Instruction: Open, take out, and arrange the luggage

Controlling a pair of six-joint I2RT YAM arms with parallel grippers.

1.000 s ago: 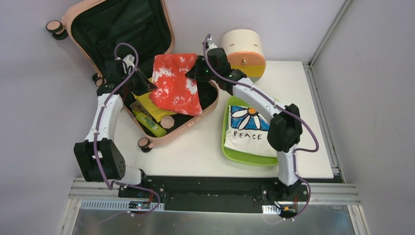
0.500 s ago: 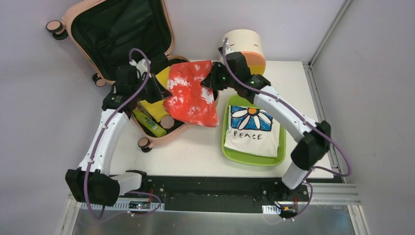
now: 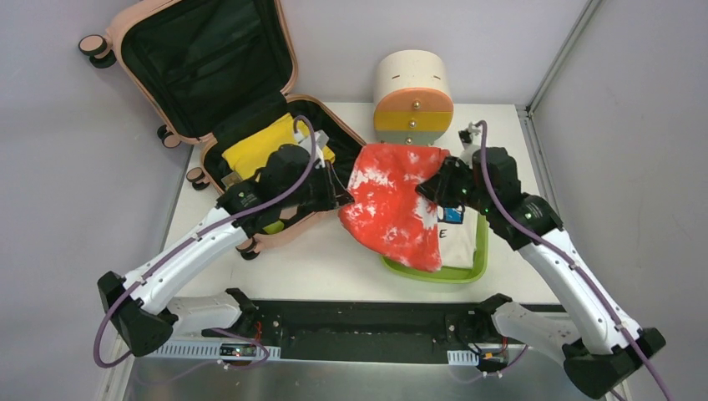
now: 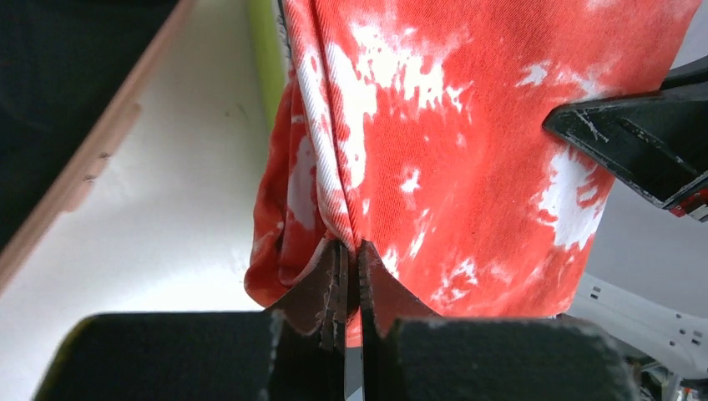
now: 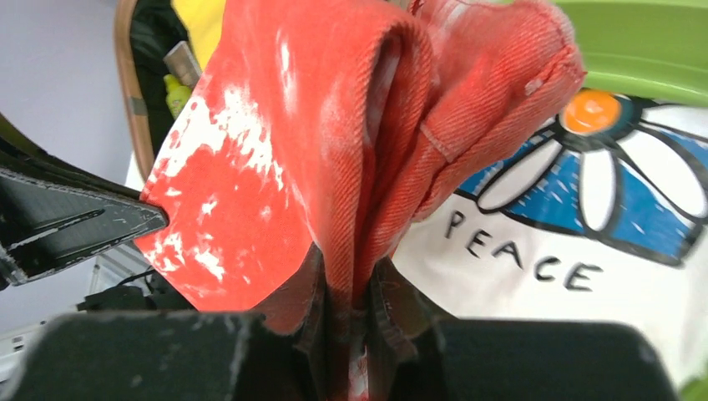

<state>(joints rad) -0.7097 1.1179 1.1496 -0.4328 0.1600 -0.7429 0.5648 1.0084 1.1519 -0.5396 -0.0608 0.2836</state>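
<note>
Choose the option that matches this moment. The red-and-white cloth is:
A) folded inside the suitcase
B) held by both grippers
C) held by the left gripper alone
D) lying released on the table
B: each wrist view shows jaws pinched shut on a fold, the left gripper and the right gripper, and overhead the red-and-white cloth hangs between them, partly over the green tray.

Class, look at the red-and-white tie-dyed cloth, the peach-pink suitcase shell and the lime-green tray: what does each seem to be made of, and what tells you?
Red-and-white tie-dyed cloth: woven fabric, probably cotton twill, matt; fine diagonal ribs and soft folds show. Peach-pink suitcase shell: seemingly hard moulded plastic, smooth, rounded corners. Lime-green tray: likely plastic, smooth with slight sheen, uniform colour.
</note>
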